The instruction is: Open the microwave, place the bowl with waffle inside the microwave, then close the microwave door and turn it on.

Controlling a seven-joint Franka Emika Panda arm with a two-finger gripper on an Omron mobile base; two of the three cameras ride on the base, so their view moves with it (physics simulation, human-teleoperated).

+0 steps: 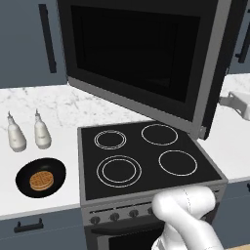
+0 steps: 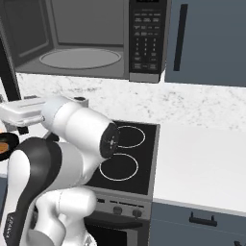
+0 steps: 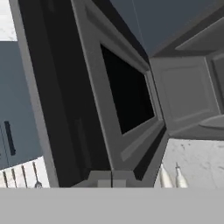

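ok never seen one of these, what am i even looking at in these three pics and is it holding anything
This is a rendered kitchen with a white robot arm on a driving base. Two pictures come from cameras on the base, behind the arm to its left and right. The third comes from a camera on the hand, so it looks tilted.

Above the black stovetop hangs the microwave, with its button panel at the right. The microwave door is swung open, so the glass turntable shows. The hand view looks at that door's inner side from close by.

On the marble counter left of the stove sit two white bottles and the black bowl with the waffle in it. The gripper is shut, and nothing can be seen held in it.
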